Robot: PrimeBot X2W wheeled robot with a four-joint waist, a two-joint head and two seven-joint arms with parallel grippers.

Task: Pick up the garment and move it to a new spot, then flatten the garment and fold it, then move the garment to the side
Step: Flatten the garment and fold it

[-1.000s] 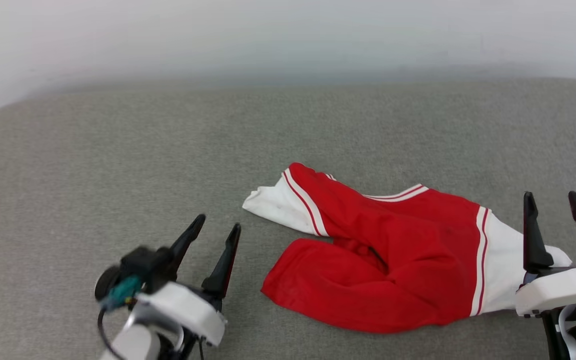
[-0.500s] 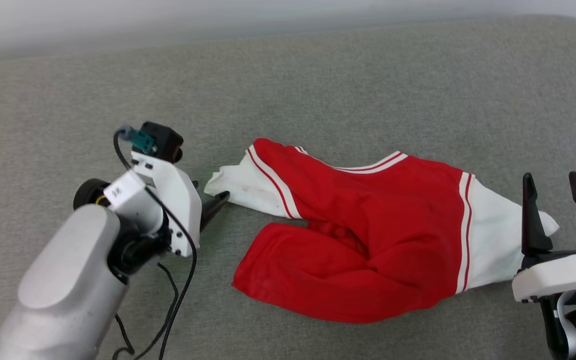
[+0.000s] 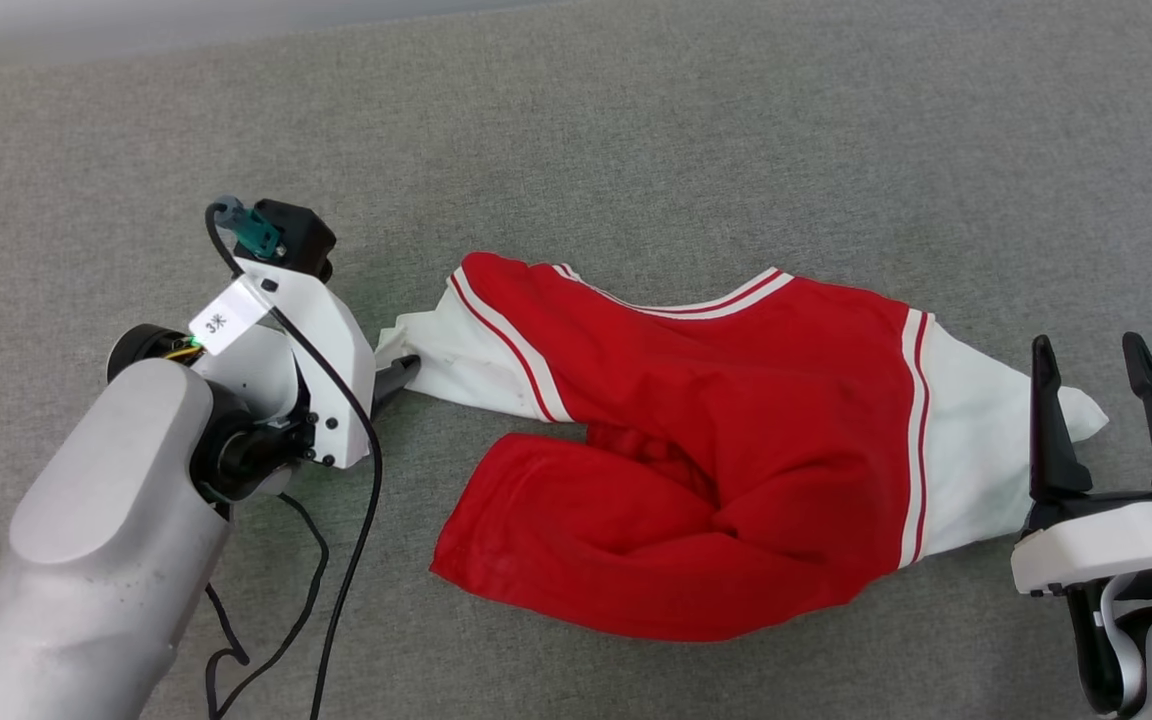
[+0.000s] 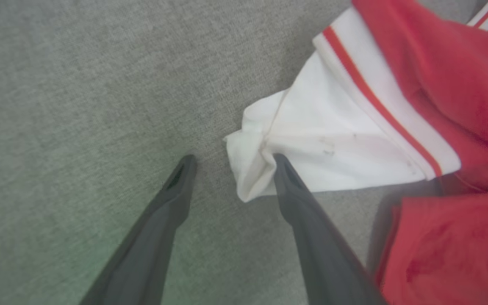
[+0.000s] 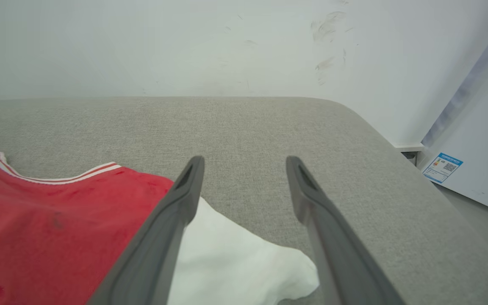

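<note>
- Your garment [image 3: 736, 460] lies crumpled on the grey cushion [image 3: 696, 150], with a white sleeve at each end.
- Your left gripper [image 4: 233, 157] stands wide, one finger at a sleeve's edge.
- Your right gripper [image 3: 1086, 345] gapes above the other sleeve.
- Behind is a scuffed white wall [image 5: 184, 42].

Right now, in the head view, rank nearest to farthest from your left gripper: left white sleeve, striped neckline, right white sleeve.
1. Left white sleeve: right at the left gripper's fingers.
2. Striped neckline: middle of the garment's far edge.
3. Right white sleeve: far right, by the right gripper.
</note>
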